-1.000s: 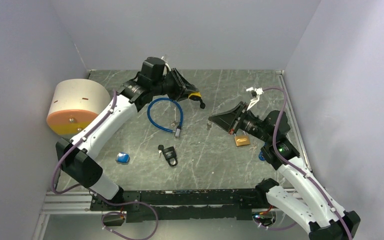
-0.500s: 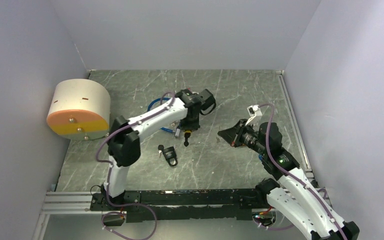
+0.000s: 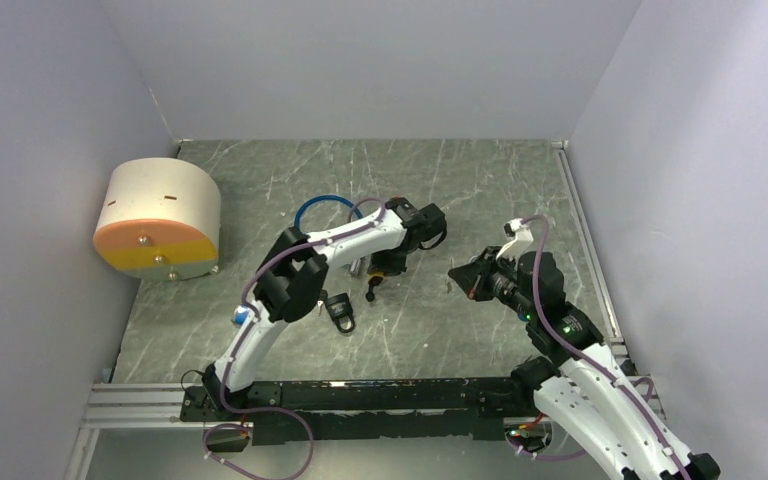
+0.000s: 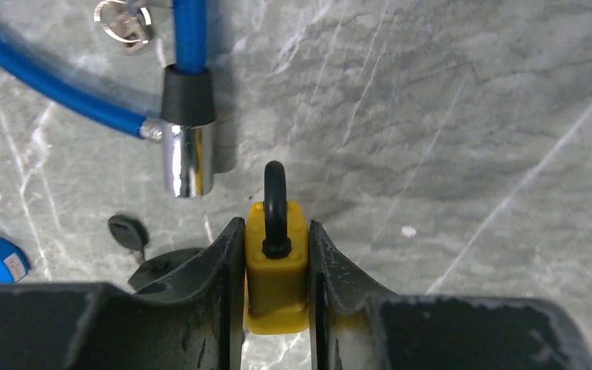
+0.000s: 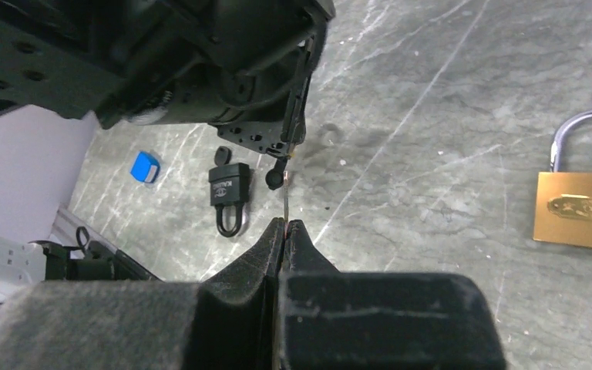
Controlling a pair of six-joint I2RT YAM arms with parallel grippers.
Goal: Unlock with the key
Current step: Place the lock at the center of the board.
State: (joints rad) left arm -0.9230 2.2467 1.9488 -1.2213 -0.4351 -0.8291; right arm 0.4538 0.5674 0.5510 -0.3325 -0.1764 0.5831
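Note:
My left gripper (image 4: 276, 231) is shut on a small yellow padlock (image 4: 276, 266), whose black shackle points out past the fingertips, low over the table. In the top view this gripper (image 3: 380, 272) is at the table's middle. My right gripper (image 5: 285, 223) is shut on a thin key (image 5: 286, 202). The key's blade points toward the left gripper, and its tip is still higher up and well short of the padlock's shackle (image 5: 275, 179). In the top view the right gripper (image 3: 460, 275) is a short way right of the left one.
A blue cable lock (image 3: 325, 205) with a chrome end (image 4: 187, 158) lies behind the left gripper. A black padlock (image 3: 339, 310) and a black-headed key (image 4: 129, 231) lie near it, a blue piece (image 3: 243, 316) further left. A brass padlock (image 5: 586, 208) lies right. A cream and orange drum (image 3: 157, 220) stands far left.
My left arm has swung from the back of the table down to the middle with the yellow padlock. My right gripper has moved down and a little to the right and now faces it.

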